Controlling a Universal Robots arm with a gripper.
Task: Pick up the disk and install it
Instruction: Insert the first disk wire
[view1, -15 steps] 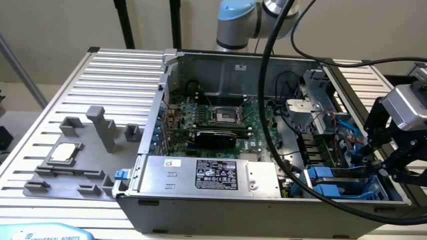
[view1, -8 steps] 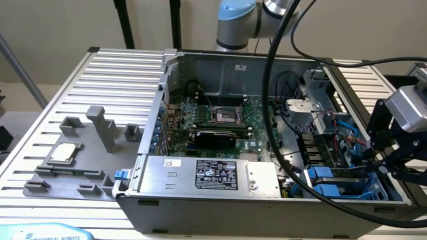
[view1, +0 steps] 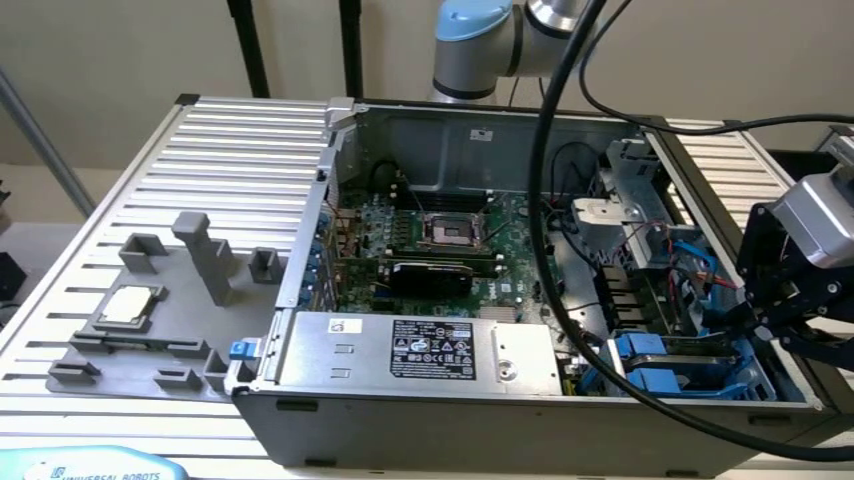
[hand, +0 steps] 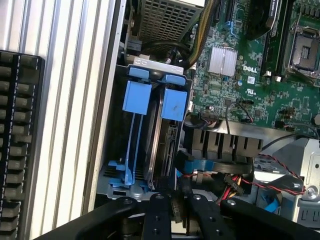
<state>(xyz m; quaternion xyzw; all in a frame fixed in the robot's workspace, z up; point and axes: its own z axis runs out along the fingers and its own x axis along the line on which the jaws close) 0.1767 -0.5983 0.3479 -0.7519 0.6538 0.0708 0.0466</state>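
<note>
1. One open computer case (view1: 441, 420), exterior view. Set on a slatted table (view1: 240, 130) with the lid off, so that the circuit board (view1: 441, 250) and power supply box (view1: 414, 350) are exposed. A drive bay (view1: 754, 375) is found in the corner at the exterior view's right, with two blue carriers (view1: 643, 345) stood in it side by side. The gripper (view1: 763, 315) is held over the bay's outer end. It is nearly closed. Whether it is still moving cannot be told.

2. One thick black cable (view1: 537, 200), same view. Draped down from the arm (view1: 481, 30) across the case and looped near the bay. Room is judged ample above the case and scant inside the bay.

3. One disk (hand: 165, 140), wrist view. Stood on edge in the bay in its blue frame, just beside a second carrier (hand: 136, 97), with the gripper (hand: 175, 212) at its end. The step is judged to be handling the disk at the bay. It is best done with the disk kept square to the bay's rails and moved straight along them, untwisted.

4. Several edges, wrist view. The case wall (hand: 107, 100) lies close on one side. Red and black wires (hand: 270, 177) and a blue cable (hand: 220, 165) are crowded on the other. Snagging is judged the main risk, and free room is to be had upward only.
</note>
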